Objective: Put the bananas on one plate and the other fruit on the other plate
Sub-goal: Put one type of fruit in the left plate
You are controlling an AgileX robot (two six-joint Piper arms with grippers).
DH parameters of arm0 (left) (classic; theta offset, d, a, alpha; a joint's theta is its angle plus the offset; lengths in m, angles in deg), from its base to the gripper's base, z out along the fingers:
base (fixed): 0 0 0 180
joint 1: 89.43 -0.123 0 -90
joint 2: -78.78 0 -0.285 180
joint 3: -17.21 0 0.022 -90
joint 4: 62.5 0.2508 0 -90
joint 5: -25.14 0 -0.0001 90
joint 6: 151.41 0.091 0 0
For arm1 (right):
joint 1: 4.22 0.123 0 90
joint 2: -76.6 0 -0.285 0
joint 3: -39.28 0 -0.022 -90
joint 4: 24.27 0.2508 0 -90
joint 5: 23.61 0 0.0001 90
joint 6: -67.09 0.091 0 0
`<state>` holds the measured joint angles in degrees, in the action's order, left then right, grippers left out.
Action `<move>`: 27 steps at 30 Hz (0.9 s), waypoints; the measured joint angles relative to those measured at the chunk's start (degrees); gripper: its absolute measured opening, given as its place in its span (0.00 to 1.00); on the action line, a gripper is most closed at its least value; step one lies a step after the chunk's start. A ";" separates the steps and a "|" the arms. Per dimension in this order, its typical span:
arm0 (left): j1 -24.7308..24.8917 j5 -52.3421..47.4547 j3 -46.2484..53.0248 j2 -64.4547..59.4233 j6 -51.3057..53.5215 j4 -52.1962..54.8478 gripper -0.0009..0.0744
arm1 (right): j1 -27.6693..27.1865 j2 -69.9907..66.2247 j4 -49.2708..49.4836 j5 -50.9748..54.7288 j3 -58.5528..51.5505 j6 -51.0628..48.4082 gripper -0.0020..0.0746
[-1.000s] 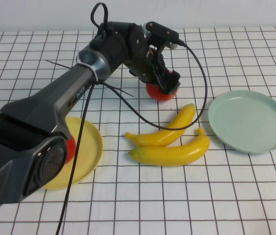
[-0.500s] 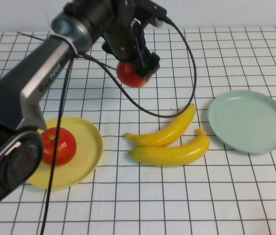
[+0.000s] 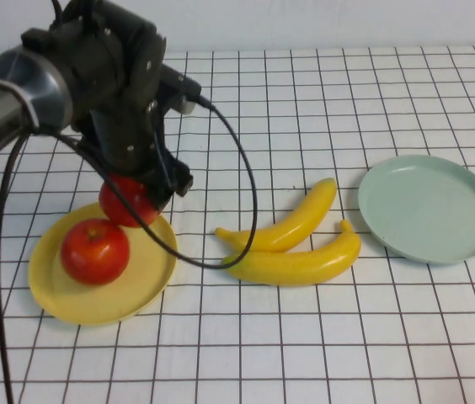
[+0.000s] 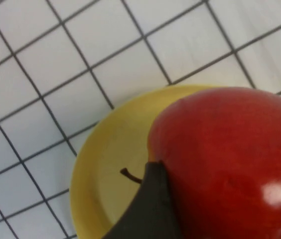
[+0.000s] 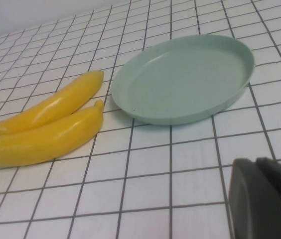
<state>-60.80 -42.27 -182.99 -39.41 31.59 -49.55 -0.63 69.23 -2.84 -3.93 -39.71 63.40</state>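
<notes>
My left gripper (image 3: pixel 136 199) is shut on a red apple (image 3: pixel 128 202) and holds it just over the far right rim of the yellow plate (image 3: pixel 149 271). The second red apple (image 3: pixel 94 251) sits on that plate. In the left wrist view the held apple (image 4: pixel 230 164) fills the frame beside one dark finger (image 4: pixel 150 209), with the yellow plate (image 4: pixel 110 154) below. Two yellow bananas (image 3: pixel 292 220) (image 3: pixel 301 261) lie side by side mid-table. The grey-green plate (image 3: pixel 429 209) stands at the right. My right gripper (image 5: pixel 265 199) is shut, low over the table near the grey-green plate (image 5: pixel 180 79).
The left arm's black cable (image 3: pixel 246 185) loops down to the table just left of the bananas. The right wrist view shows the bananas (image 5: pixel 46 124) just left of the grey-green plate. White grid cloth covers the table.
My left gripper has carried the red apple from the far middle of the table, leftward and toward the near side, to over the yellow plate's rim. Bananas and plates have not moved.
</notes>
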 joint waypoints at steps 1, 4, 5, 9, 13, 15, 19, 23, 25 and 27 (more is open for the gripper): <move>0.00 1.68 3.15 1.08 -1.56 1.05 0.79 | 0.00 0.00 0.00 0.00 0.00 0.00 0.01; 0.00 5.74 10.21 3.40 -5.83 3.90 0.79 | 0.00 0.00 0.00 0.00 0.00 0.00 0.01; -0.05 7.14 11.97 3.84 -7.23 4.46 0.79 | 0.00 0.00 0.00 0.00 0.00 0.00 0.01; -1.35 11.64 15.42 4.06 -9.56 3.10 0.79 | 0.00 0.00 0.07 0.00 0.00 0.00 0.01; -3.34 13.89 15.87 4.06 -8.02 -1.67 0.79 | 0.00 0.00 0.07 0.00 0.00 0.00 0.01; -3.65 14.58 15.87 4.06 -7.34 -2.53 0.82 | 0.00 0.00 0.07 0.00 0.00 0.00 0.01; -3.65 15.23 15.87 4.33 -5.81 -4.20 0.90 | 0.00 0.00 0.07 0.00 0.00 0.00 0.01; -3.73 15.38 15.87 6.40 -3.98 -5.19 0.90 | 0.00 0.00 0.07 0.00 0.00 0.00 0.01; -3.73 15.38 15.87 8.15 -3.68 -5.05 0.90 | 0.00 0.00 0.07 0.00 0.00 0.00 0.01; -3.73 15.27 15.87 10.81 -3.58 -4.09 0.90 | 0.00 0.00 0.07 0.00 0.00 0.00 0.01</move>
<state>-64.53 -27.00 -167.12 -28.60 28.00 -53.64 -0.63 69.23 -2.77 -3.93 -39.71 63.40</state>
